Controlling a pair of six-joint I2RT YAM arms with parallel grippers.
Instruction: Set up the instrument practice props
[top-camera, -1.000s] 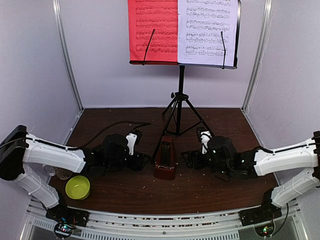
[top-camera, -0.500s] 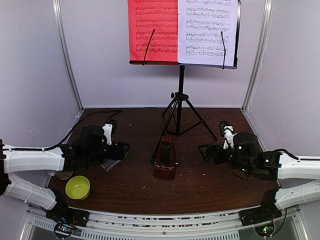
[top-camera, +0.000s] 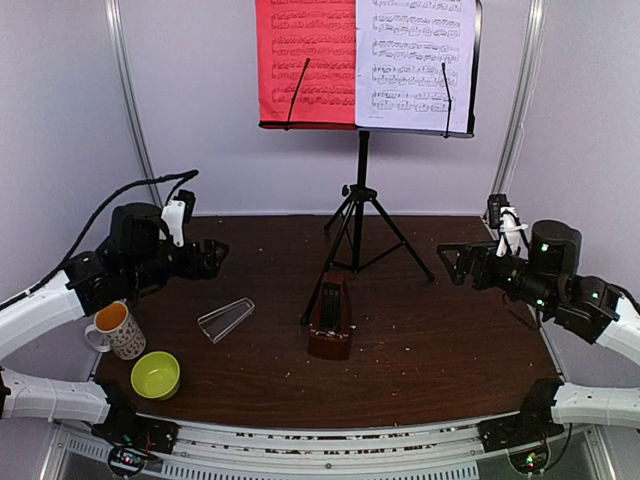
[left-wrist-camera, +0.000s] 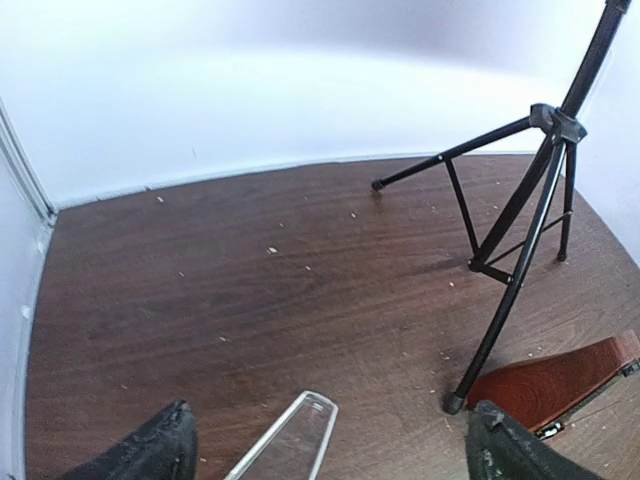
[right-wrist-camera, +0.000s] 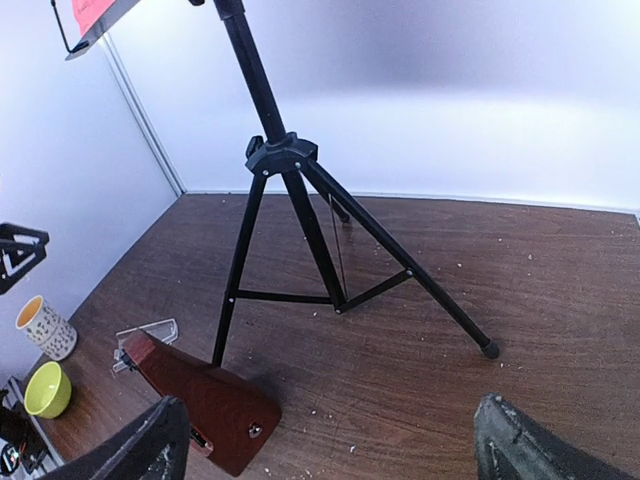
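**K:** Red sheet (top-camera: 305, 60) and white sheet (top-camera: 415, 60) side by side on the music stand (top-camera: 362, 215) desk, red on the left.
**J:** Metronome?
**K:** Metronome (top-camera: 331, 318) at the stand's front foot. Clear cover (top-camera: 226, 319) lies flat, left of the stand.
**J:** Grippers?
**K:** Left gripper (top-camera: 207, 258) and right gripper (top-camera: 450, 265) flank the stand, fingers spread wide, holding nothing.

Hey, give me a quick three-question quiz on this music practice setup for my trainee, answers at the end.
1. True or false: the clear cover sits on the metronome.
2. Which thing stands nearest the yellow-green bowl? A mug, B metronome, C music stand.
3. Fill in: the left arm's fingers and the right arm's fingers are ____ and hold nothing.
Key: 1 false, it lies on the table, left of the metronome. 2 A, the mug. 3 open.
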